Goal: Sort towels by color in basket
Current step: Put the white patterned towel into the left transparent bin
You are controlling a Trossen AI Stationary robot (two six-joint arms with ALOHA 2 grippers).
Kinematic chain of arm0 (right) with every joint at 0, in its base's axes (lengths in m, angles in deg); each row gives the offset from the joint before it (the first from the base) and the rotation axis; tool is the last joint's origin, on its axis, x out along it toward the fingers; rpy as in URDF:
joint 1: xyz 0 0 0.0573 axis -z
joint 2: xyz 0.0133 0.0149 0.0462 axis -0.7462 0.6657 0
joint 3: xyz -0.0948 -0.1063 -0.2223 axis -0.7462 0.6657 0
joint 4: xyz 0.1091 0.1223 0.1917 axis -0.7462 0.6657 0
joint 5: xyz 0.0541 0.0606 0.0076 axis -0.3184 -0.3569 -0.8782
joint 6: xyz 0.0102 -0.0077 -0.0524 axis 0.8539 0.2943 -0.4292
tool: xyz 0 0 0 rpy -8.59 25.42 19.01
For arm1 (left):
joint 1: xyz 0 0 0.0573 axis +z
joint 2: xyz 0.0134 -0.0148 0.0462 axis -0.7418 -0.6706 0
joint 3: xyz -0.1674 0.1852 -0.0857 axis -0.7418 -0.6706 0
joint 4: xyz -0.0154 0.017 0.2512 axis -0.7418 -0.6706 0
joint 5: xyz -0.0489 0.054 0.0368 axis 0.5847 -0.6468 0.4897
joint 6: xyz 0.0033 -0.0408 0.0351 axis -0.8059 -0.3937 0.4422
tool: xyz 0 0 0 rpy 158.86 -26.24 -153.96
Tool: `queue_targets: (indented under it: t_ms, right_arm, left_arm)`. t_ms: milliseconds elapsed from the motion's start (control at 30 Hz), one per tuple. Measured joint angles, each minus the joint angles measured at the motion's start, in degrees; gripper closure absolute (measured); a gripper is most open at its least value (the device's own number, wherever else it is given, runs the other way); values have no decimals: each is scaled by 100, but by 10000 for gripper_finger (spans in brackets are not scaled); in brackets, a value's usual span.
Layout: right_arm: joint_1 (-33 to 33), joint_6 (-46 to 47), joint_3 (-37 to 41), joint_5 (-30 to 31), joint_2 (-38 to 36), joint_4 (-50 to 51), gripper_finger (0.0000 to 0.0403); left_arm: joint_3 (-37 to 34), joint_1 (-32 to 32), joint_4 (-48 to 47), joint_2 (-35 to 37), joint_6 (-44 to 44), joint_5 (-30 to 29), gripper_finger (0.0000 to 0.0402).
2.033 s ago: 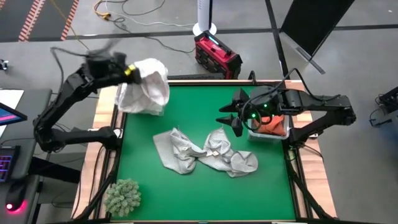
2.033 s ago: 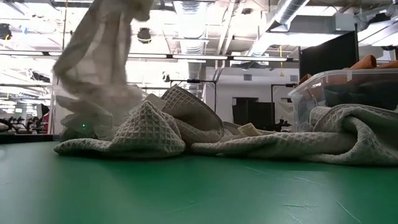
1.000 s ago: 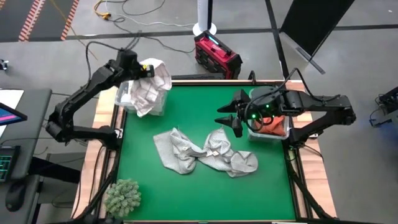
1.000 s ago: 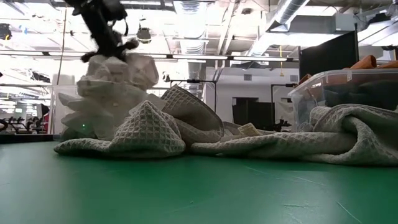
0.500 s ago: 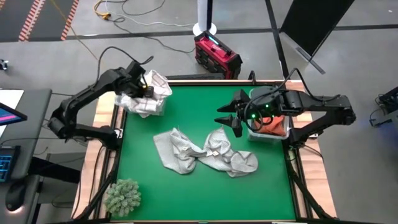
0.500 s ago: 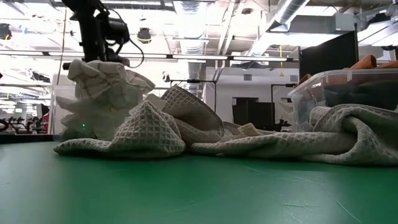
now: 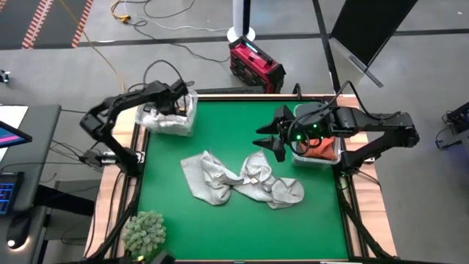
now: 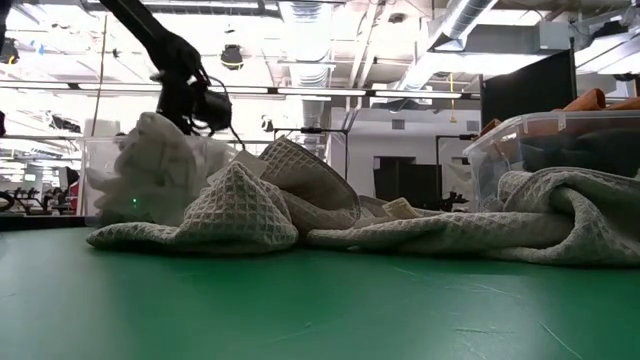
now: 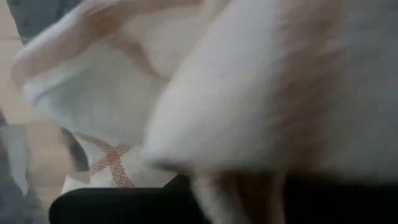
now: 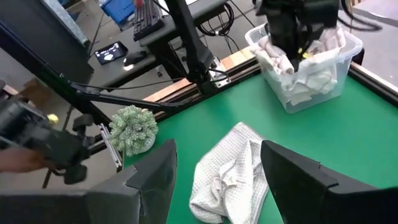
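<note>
Table [image 7: 242,220]: matt green surface, pale wood rim | grey towels [image 7: 242,180]: soft waffle-weave cloth | white towels [image 10: 298,68]: limp smooth cloth | bins [image 10: 336,56]: clear glossy plastic | clump [image 7: 144,232]: fuzzy grey-green | right gripper [image 10: 214,180]: matt dark plastic fingers.

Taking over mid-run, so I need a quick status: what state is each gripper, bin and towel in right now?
left gripper: shut on white towel, lowered into the left bin
white towel: bunched up inside the left bin
left bin: clear, holding white towels
right gripper: open, empty, hovering beside the right bin
right bin: clear, holding orange towels
grey towels: crumpled in a heap mid-table, unsorted
</note>
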Motion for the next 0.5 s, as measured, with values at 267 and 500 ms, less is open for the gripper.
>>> queue_targets:
  t_ms: [267, 500]
  right_arm:
    - [0, 140, 0, 46, 0, 0, 143]
    - [0, 209, 0, 50, 0, 2, 143]
  left_arm:
    - [24, -254, -90, -812, 512, -346, 384]
    - [91, -340, -151, -507, 1036, -242, 316]
